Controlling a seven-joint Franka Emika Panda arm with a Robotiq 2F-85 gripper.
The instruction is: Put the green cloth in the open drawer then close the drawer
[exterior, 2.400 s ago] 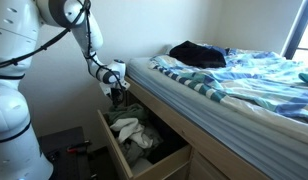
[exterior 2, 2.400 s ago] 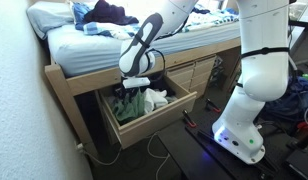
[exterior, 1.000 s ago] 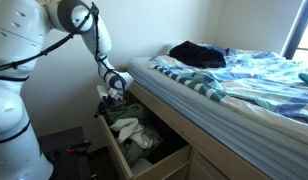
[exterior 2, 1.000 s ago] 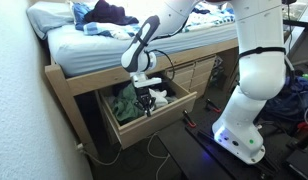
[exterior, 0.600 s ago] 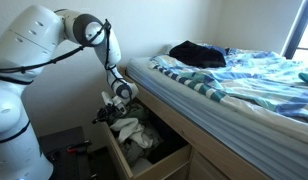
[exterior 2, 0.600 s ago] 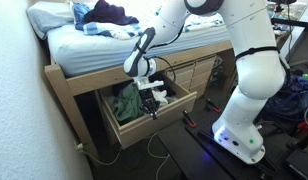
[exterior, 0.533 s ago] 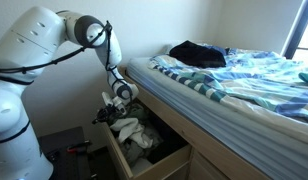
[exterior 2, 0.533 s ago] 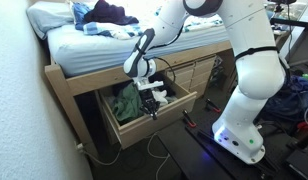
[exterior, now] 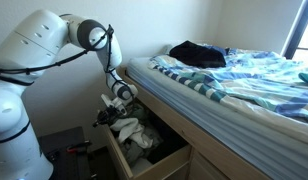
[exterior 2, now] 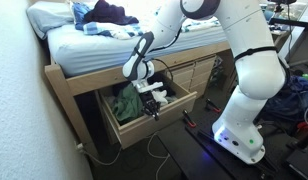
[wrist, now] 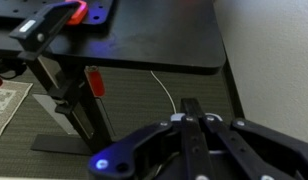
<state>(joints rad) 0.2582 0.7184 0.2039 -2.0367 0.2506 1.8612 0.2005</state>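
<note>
Gripper [exterior 2: 151, 110]: fingers pressing together, nothing btwn them; hanging low by the drawer's front wall, can't tell if touching.
Green cloth [exterior 2: 124, 103]: lying inside the drawer [exterior 2: 164, 120], bunched up, touching white cloths [exterior 2: 157, 97].
Drawer: sitting pulled out from under the bed [exterior: 229, 85].
Dark garment [exterior: 197, 53]: lying on top of the bed, well apart from the arm.
Wrist view: looking down at a dark floor mat [wrist: 154, 40] w/ a white cable [wrist: 166, 88].

The arm [exterior: 39, 45] rises from the white body, bends sharply at the elbow [exterior: 91, 33] and goes steeply down to the wrist [exterior: 120, 90]. Below the wrist the gripper [exterior: 106, 117] hangs low and is tilted downward. In the wrist view the fingers [wrist: 191, 125] are pressed flat against each other.
</note>
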